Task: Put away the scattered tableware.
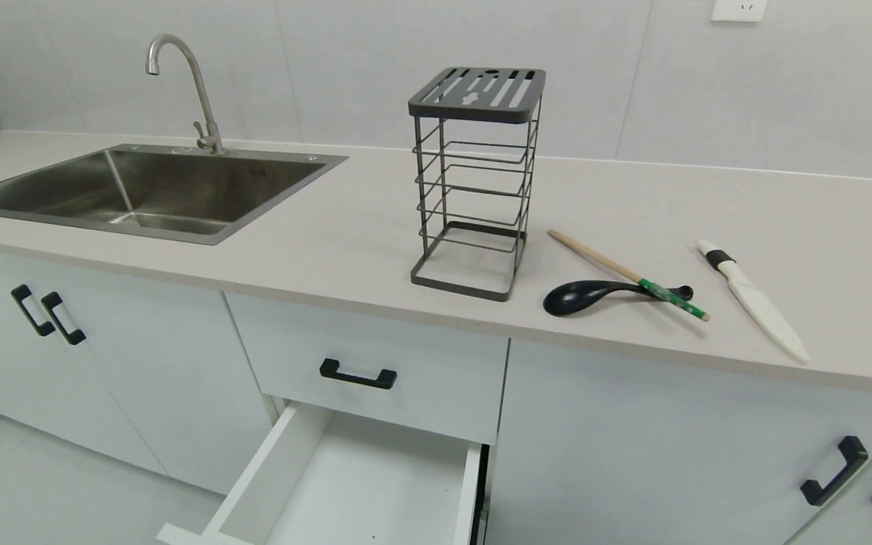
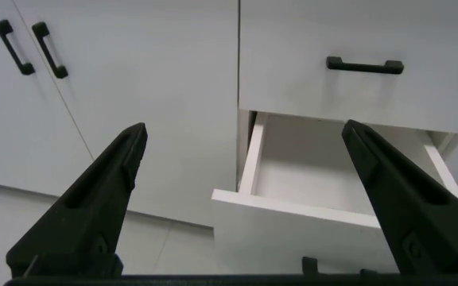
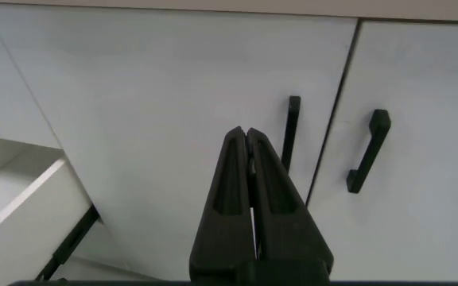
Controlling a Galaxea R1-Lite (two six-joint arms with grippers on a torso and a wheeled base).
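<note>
Low by the open white drawer [image 2: 293, 208], my left gripper [image 2: 243, 133] is wide, my right gripper [image 3: 247, 137] shut, empty. Black plastic spoon [image 1: 580, 297] lies sideways above, nearer my right.

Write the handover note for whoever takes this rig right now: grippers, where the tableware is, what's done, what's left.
Left gripper: open, holding nothing, low in front of the open drawer.
Right gripper: fingers shut, holding nothing, in front of the cabinet doors.
Things: the black spoon, the wooden chopstick lying across its handle, and the white knife to their right, apart from them. All lie on the counter, right of the wire rack.
Done: the drawer is pulled open; no tableware is put away.
Left: all three pieces.
</note>
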